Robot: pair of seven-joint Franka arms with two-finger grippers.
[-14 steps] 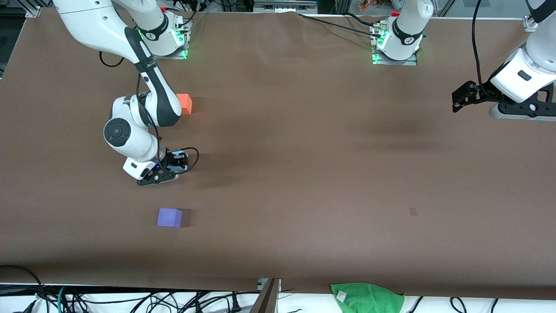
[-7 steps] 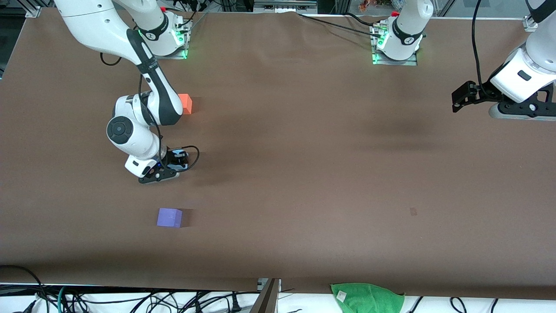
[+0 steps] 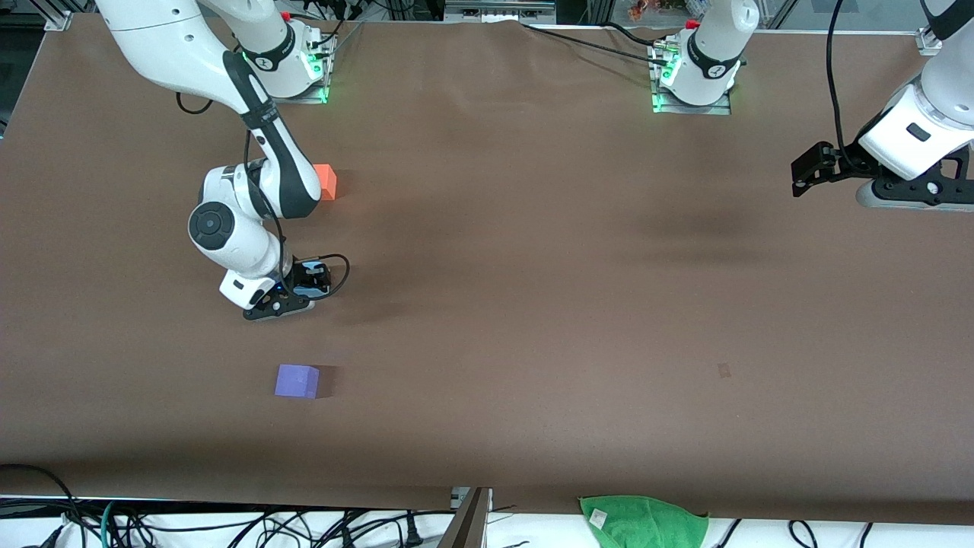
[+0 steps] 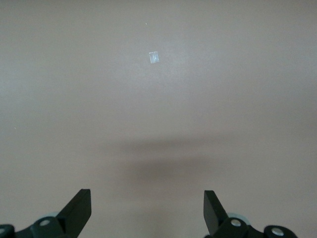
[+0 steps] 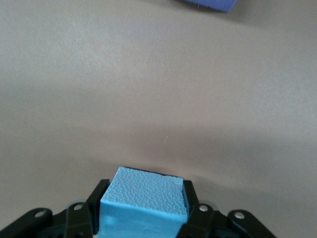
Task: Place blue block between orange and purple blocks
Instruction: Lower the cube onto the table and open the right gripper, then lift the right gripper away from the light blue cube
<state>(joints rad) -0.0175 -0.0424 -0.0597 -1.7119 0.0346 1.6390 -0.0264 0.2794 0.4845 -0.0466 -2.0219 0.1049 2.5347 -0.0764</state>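
Covering the table (image 3: 533, 266), plain brown matting.

Even overhead light, soft shadows on brown table (image 3: 533, 304); front view sharp, wrist views slightly soft, perhaps mild edge blur.

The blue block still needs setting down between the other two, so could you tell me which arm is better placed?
Right: its gripper has the blue block between its jaws, between the orange block and purple block.
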